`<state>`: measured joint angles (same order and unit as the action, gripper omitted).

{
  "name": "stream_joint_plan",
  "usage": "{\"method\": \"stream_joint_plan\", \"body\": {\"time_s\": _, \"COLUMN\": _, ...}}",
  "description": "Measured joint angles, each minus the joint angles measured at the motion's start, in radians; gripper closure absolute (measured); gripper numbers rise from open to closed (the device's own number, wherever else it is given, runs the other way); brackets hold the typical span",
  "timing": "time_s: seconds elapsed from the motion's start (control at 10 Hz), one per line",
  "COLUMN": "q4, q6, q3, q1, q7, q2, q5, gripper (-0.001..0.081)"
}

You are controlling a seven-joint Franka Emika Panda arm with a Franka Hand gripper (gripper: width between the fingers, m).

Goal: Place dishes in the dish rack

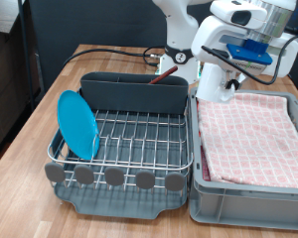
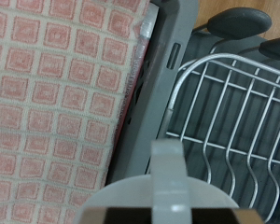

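1. Table (image 1: 30,119): wooden top; everything I list stands on it.
2. Grey bin (image 1: 248,193): at the exterior view's right, lined with a pink checkered cloth (image 1: 250,134) that fills it. My wrist view shows the same cloth (image 2: 56,103) beside the rack's edge.
3. Dish rack (image 1: 129,139): silver wire grid on a dark tray, just beside the bin, at the exterior view's centre. A tall grey caddy (image 1: 134,91) runs along its far side; a row of grey discs (image 1: 114,177) lines its near edge.
4. Light-blue plate (image 1: 77,124): already in the rack, standing on edge and tilted, at the rack's left end in the exterior view.
5. Gripper (image 1: 250,52): raised above the bin's far end, near the robot base. Its fingers are nearly closed; I see nothing between them.
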<state>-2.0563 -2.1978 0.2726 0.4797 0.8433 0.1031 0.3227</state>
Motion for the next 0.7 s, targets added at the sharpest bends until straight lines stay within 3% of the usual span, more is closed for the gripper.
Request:
{"method": "stream_joint_plan", "body": {"time_s": 0.3, "q4": -0.011, "q6": -0.05, "q3": 0.013, "q1": -0.008, "q7": 0.0, "q2": 0.001, "q5": -0.072, "gripper": 0.0736}}
{"method": "stream_joint_plan", "body": {"time_s": 0.7, "q4": -0.046, "q6": -0.191, "q3": 0.041, "q1": -0.03, "q7": -0.001, "q2": 0.009, "q5": -0.141, "gripper": 0.0736}}
